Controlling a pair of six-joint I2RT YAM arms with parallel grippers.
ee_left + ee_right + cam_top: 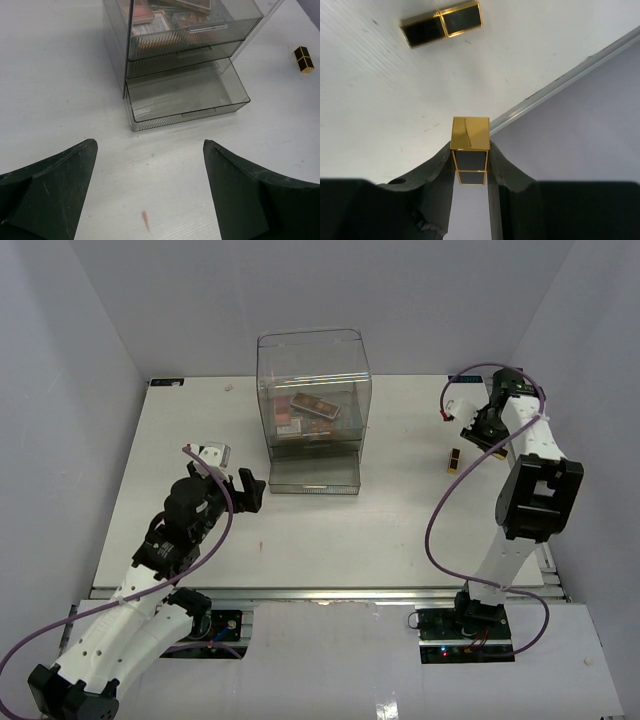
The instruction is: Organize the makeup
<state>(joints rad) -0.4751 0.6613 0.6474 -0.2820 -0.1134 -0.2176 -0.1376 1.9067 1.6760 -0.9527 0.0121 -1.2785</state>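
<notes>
A black-and-gold tube (470, 135) stands clamped between the fingers of the right gripper (470, 151), its gold end poking out past the fingertips. In the right wrist view it sits at centre frame, right over the line where the white table (400, 530) ends in a metal rail (560, 87) and the pale wall (590, 140) begins (little room on that side). A second tube (442, 23) of the same kind lies flat on the table at the upper left of that view, well apart from the held one and with bare surface all round it.

In the top view, pink and brown palettes (305, 410) lie inside the clear box (313, 370) at upper centre. Its bottom drawer (314, 478) is pulled out toward the lower frame, and its front edge faces open table.

The left gripper (150, 150) hangs at left centre of the top view, its jaws wide apart and holding nothing. White table separates its fingertips from the drawer front, and a small red smear (145, 220) marks the surface between the fingers.
</notes>
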